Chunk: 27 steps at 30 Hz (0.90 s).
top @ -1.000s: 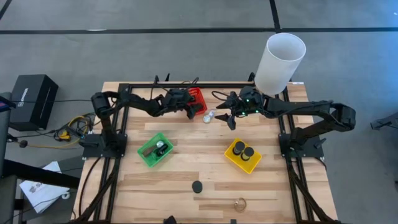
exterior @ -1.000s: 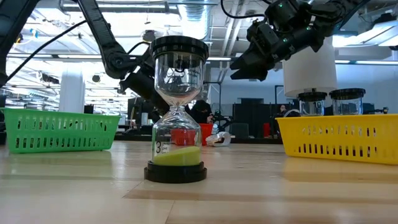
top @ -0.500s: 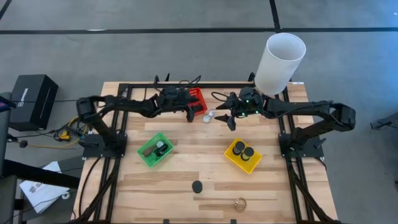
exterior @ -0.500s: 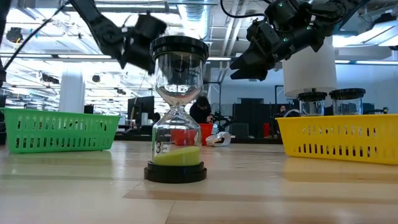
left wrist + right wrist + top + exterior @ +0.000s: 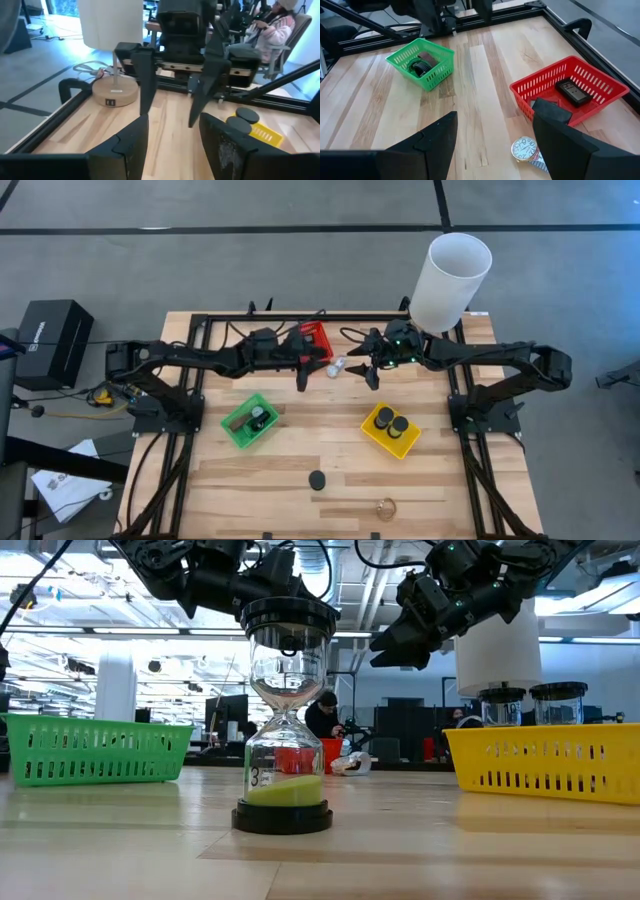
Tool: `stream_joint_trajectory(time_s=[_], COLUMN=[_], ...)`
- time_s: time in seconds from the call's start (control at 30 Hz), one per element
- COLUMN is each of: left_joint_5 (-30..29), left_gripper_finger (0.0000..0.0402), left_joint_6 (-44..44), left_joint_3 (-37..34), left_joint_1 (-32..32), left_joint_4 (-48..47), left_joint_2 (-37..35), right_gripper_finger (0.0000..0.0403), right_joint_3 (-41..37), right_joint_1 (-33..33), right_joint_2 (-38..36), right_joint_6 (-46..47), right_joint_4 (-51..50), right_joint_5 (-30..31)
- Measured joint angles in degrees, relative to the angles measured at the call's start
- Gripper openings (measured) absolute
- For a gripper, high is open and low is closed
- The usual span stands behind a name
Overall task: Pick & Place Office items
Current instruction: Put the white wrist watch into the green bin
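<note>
My left gripper hangs open above the table, just near of the red basket; its fingers point toward my right arm. My right gripper is open too and raised, right of a small white watch face that lies flat on the wood. An hourglass with green sand stands on its black base toward the near edge. A gold round piece lies nearer still. Two black-topped items stand in the yellow basket.
The green basket holds dark items; the red basket holds black flat pieces. The yellow basket sits right of centre. A tall white lamp stands on its round wooden base at the far right corner. A person sits beyond the table.
My left arm has stretched out and its gripper has risen from beside the red basket, shifting a little toward the near edge. The right arm and the objects have stayed where they were.
</note>
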Motion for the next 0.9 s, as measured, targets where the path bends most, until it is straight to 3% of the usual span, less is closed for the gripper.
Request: stream_joint_trajectory(time_s=[0.9], left_joint_5=[-0.13], left_gripper_finger=[0.0152], left_joint_6=[3.21], left_joint_3=[0.00], left_joint_1=[-0.01], left_joint_4=[-0.06], left_joint_2=[0.00], right_gripper_finger=[0.0249], right_joint_3=[0.00], right_joint_1=[0.00], right_joint_2=[0.00], right_joint_6=[0.00], right_joint_4=[0.00], right_joint_5=[-0.02])
